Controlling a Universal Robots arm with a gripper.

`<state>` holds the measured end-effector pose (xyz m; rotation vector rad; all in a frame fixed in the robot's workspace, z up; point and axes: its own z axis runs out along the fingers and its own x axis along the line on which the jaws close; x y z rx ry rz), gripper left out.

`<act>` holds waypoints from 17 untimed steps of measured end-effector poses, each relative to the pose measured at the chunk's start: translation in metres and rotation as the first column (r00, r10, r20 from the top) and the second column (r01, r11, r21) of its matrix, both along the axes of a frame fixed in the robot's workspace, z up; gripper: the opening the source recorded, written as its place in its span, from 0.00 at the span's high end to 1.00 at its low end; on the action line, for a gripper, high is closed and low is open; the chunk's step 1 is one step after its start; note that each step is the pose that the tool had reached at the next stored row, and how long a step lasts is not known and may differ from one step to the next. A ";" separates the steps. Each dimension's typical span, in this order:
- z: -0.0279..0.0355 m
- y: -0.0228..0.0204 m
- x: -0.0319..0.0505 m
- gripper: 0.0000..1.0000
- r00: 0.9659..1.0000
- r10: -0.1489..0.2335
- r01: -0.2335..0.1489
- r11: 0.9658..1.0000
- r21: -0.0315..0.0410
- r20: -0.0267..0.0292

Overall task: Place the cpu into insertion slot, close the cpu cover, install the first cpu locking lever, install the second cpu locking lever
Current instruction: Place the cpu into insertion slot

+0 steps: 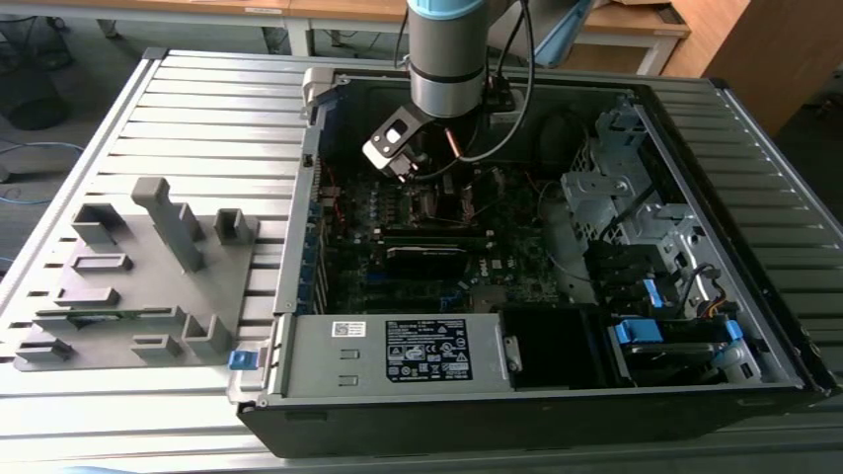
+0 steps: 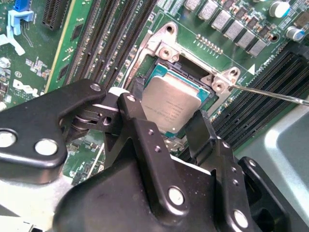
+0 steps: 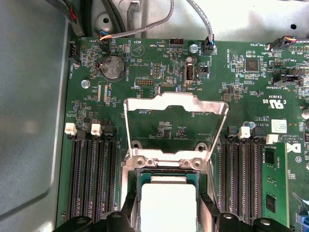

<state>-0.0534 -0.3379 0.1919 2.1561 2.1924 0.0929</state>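
Gripper (image 2: 164, 110) looks part open around the cpu (image 2: 171, 99), over the slot (image 2: 181, 72) mid-motherboard (image 3: 231, 96). Probably light, stiff and fragile, so you'd hold edges only.

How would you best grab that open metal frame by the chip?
I'd grip the cpu cover by the tab on its free edge, farthest from the hinge, coming from above: it stands open, and its thin rim there is clear of the cpu.
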 end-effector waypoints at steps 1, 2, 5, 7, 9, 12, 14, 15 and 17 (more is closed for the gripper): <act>0.0001 0.0000 0.0000 0.39 1.000 0.000 0.000 1.000 0.000 0.000; 0.0006 -0.0001 0.0000 0.39 1.000 0.000 0.000 1.000 -0.001 0.000; 0.0018 0.0000 0.0000 0.39 1.000 0.000 0.000 1.000 0.000 0.000; 0.0019 0.0001 0.0000 0.39 1.000 0.000 0.000 1.000 0.000 0.000; 0.0021 0.0001 0.0000 0.39 1.000 0.000 0.000 1.000 0.000 0.000; 0.0021 0.0008 -0.0001 0.39 1.000 0.000 0.000 1.000 0.000 0.000; 0.0021 0.0014 -0.0002 0.39 1.000 0.000 0.000 1.000 0.000 0.000; 0.0021 0.0016 -0.0002 0.39 1.000 0.000 0.000 1.000 0.000 0.000; 0.0023 0.0020 -0.0002 0.39 1.000 0.000 0.000 1.000 0.000 0.000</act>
